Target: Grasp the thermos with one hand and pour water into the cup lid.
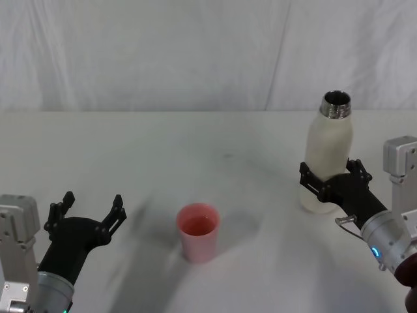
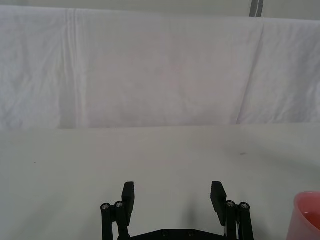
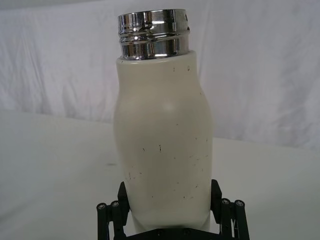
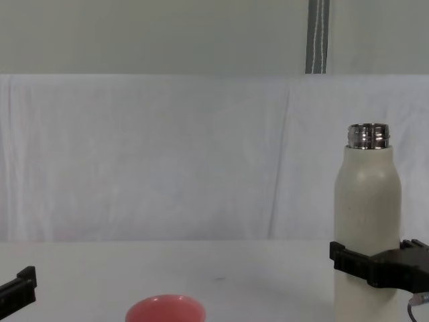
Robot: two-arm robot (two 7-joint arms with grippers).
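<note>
On the white table (image 1: 195, 143), the right gripper (image 1: 333, 184) clasps the thermos (image 1: 329, 147).

The right claw (image 1: 333, 180) reaches forward at the right, its jaws closed around the thermos (image 1: 328, 153); the left claw (image 1: 90, 214) hovers spread at near left.

The worktop (image 1: 195, 150) is wide, flat and white, with a smooth, dull top. A few tiny dark specks sit on it, and soft grey shadows lie across the near part. Right behind the far edge of the worktop hangs a white cloth (image 1: 163, 52). The cloth has long folds that run up and down, and it meets the worktop in a straight line. Above the cloth, in the chest view, is a plain pale wall (image 4: 147, 33). A thin grey pole (image 4: 318, 37) runs up that wall, above the cloth. The light is soft and even all over
</note>
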